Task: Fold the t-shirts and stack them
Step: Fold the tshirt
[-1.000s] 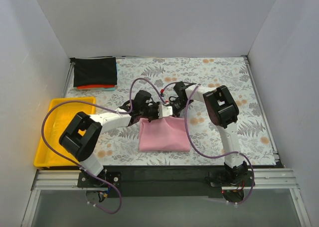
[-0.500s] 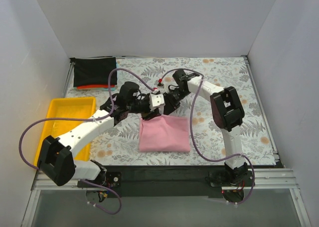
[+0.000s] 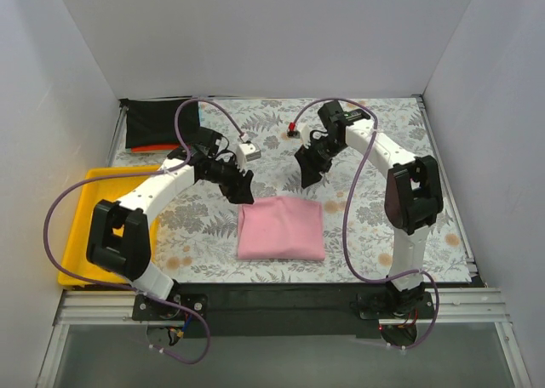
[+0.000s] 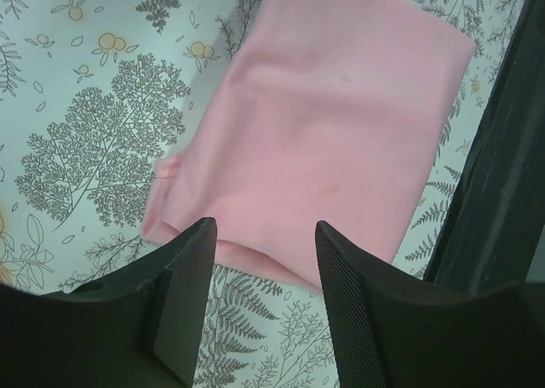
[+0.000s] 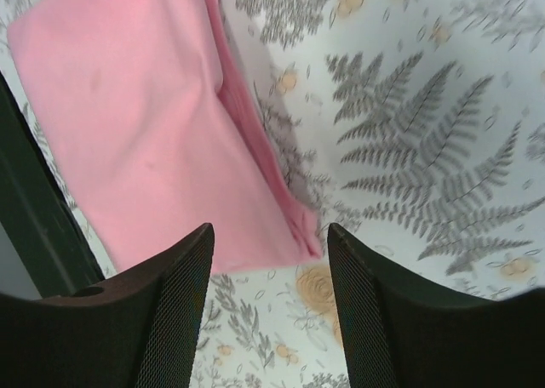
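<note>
Pink tee folded flat, both arms empty above its far edge

Left fingers (image 4: 183,294) and right fingers (image 5: 179,303) were spread, holding nothing. The pink shirt (image 3: 281,228) lay at 6 o'clock from them on the table (image 3: 435,233), long side running 9-to-3. The black-topped stack (image 3: 162,124) sat at 10 o'clock, closer to my left arm, I'd say.

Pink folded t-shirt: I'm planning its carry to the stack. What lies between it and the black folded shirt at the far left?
Top view: the open left gripper hangs over that stretch, above bare grey-and-orange floral table cloth; nothing else.
</note>
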